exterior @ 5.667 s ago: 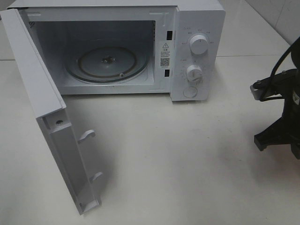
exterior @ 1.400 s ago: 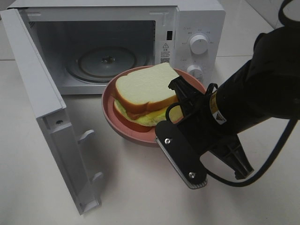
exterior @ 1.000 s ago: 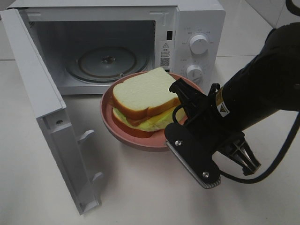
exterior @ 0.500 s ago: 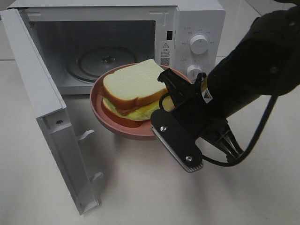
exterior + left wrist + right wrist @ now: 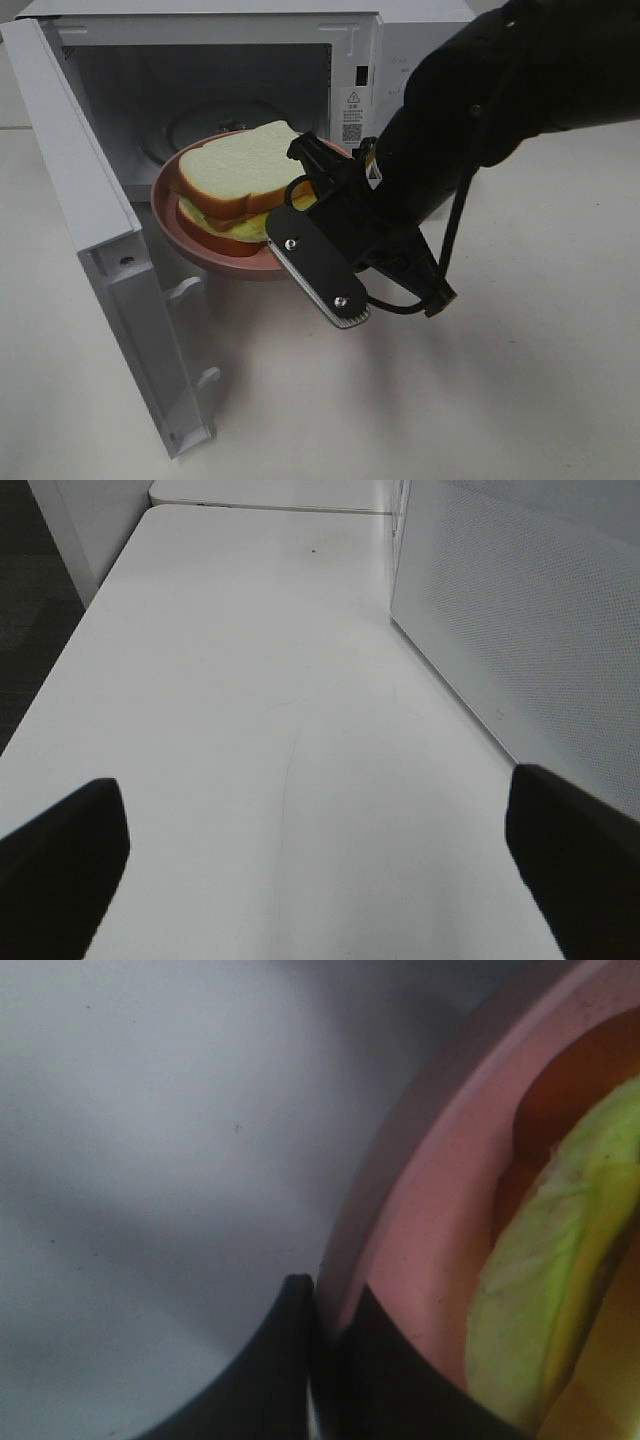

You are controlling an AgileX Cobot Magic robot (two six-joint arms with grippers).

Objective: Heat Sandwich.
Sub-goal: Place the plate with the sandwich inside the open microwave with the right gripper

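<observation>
Exterior high: white microwave [image 5: 420, 40], door [image 5: 90, 210] swung open. Right gripper [image 5: 305, 185] clamped on the rim of the pink plate [image 5: 165, 200], which sits at the cavity mouth. The sandwich [image 5: 235, 175] lies on that plate.
Left wrist: left gripper [image 5: 315, 870], fingertips [image 5: 60, 865] spread wide above the white table [image 5: 250, 680].
Right wrist: jaws pinched tight on the plate rim, with the sandwich's green filling close by.
</observation>
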